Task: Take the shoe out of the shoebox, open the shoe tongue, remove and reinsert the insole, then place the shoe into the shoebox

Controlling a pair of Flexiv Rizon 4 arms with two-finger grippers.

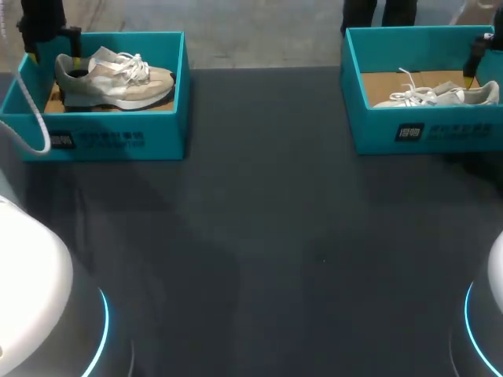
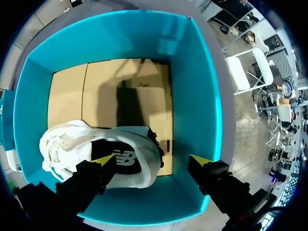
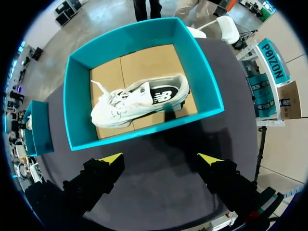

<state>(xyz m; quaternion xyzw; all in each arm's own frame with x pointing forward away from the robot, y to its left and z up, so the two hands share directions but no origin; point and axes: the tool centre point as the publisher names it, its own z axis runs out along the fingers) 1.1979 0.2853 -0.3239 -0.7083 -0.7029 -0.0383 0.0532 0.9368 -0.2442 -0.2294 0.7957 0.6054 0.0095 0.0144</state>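
**Left claw (image 2: 153,161) and right claw (image 3: 160,158) gape wide, holding nothing**

Head view: the left claw hangs over the heel end of the left box (image 1: 102,140), a teal carton at the far left corner of the table (image 1: 259,236). The left shoe (image 1: 114,78) lies lengthwise inside it, parallel to the table's far edge, with its toe toward the table's middle. The right box (image 1: 424,129) stands at the far right corner. The right shoe (image 1: 440,96) lies in it the same way, toe toward the middle, laces loose. Each box has a label (image 1: 110,139) on its front wall, with print too small to read.

Left wrist view: the left claw's fingers are spread far apart and grip nothing. One fingertip (image 2: 103,160) is over the left shoe's heel opening and the other is by the box's end wall. Whether either touches anything cannot be told. The shoe lies along the wall nearest the claw, and a dark insole (image 2: 126,161) with a white logo shows in its opening.

Right wrist view: the right claw, just as wide and empty, hangs over bare table just in front of the right box. The right shoe lies slightly askew across the cardboard floor. Its dark insole carries a white logo.
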